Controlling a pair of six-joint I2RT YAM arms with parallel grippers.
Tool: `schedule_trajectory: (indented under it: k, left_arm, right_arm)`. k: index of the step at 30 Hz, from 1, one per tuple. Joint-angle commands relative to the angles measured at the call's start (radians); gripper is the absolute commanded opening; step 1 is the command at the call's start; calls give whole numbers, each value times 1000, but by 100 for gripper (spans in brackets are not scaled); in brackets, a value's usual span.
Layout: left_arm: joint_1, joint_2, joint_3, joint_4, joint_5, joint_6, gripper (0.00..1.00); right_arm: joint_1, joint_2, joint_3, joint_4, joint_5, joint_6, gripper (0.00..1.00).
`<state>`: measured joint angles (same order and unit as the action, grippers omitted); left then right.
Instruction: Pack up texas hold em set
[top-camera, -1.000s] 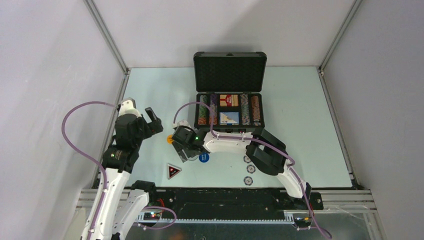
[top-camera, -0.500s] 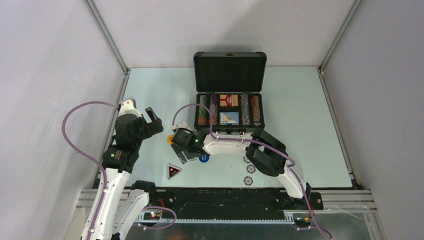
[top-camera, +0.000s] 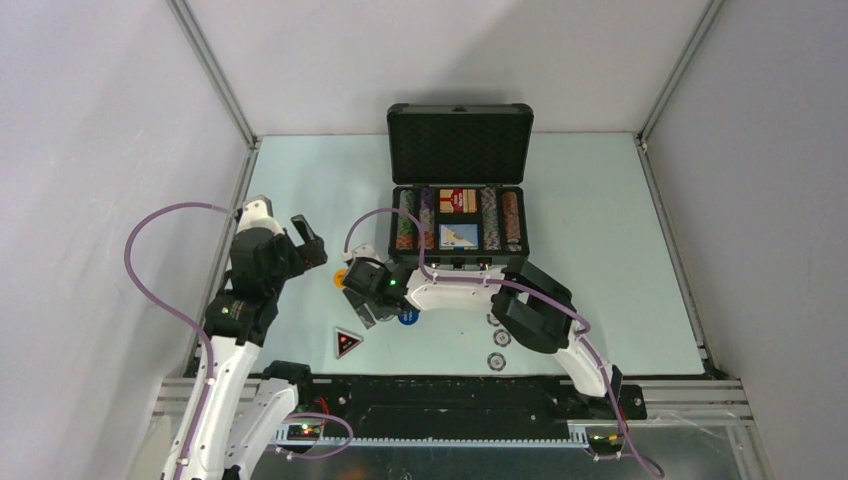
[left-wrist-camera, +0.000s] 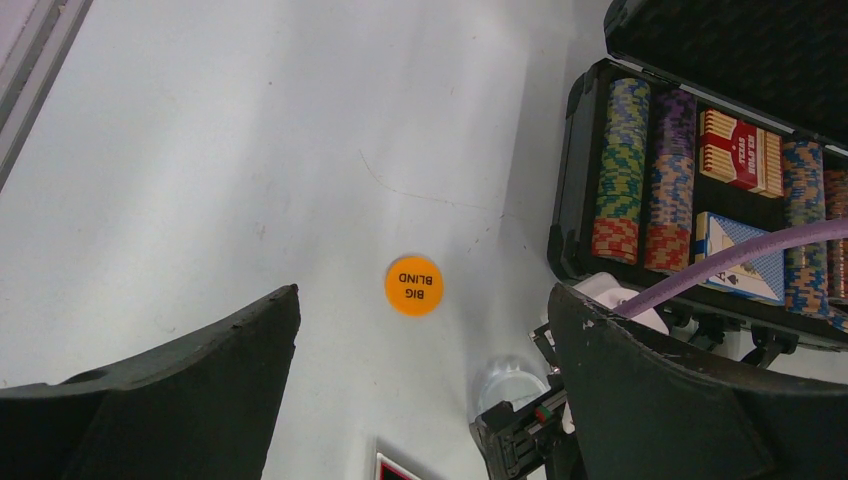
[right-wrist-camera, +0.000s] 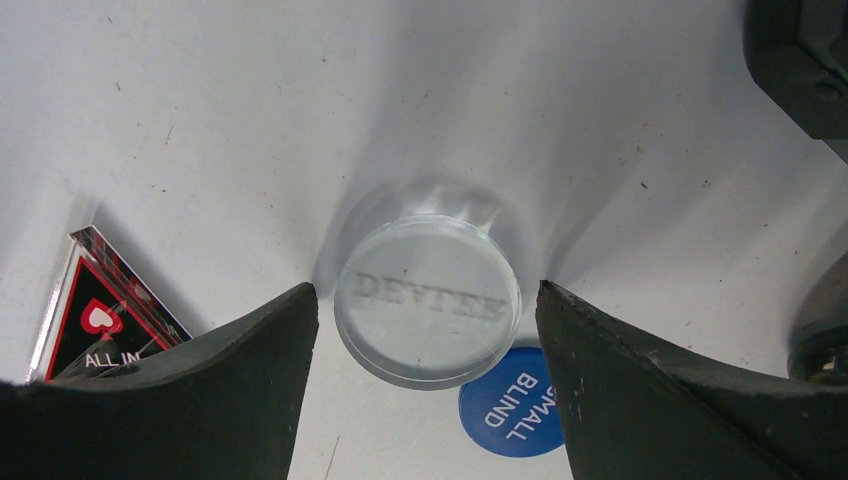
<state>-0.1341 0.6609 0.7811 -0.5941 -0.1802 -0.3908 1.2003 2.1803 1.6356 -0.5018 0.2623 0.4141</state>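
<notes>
The dark briefcase (top-camera: 459, 145) lies open at the back, its tray holding rows of striped chips (left-wrist-camera: 622, 160), a red card box (left-wrist-camera: 740, 150) and a blue card box (left-wrist-camera: 740, 260). My right gripper (right-wrist-camera: 425, 293) is open low over the table. A clear round dealer button (right-wrist-camera: 428, 310) sits between its fingers with a narrow gap on each side. A blue small-blind button (right-wrist-camera: 510, 405) lies just in front of it, and the dark triangular all-in marker (right-wrist-camera: 95, 320) to its left. My left gripper (left-wrist-camera: 422, 295) hangs open above an orange big-blind button (left-wrist-camera: 414, 285).
Three loose striped chips (top-camera: 497, 338) lie on the table under the right arm's elbow. The right arm's purple cable (left-wrist-camera: 760, 255) crosses the front of the case. The enclosure's walls and metal frame (top-camera: 240, 190) bound the table on the left and right.
My right gripper has shifted a little to the left over the clear button. The left arm has not moved.
</notes>
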Motion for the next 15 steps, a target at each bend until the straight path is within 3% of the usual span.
schedule_trajectory:
  k: [1, 5, 15]
  left_arm:
    - [6, -3, 1, 13, 1, 23, 98]
    - [5, -3, 0, 12, 1, 24, 98]
    - [6, -2, 0, 13, -1, 24, 98]
  right_arm:
    - [15, 25, -41, -120, -8, -17, 83]
    - [19, 35, -40, -120, -8, -22, 78]
    - [12, 26, -49, -100, -3, -13, 56]
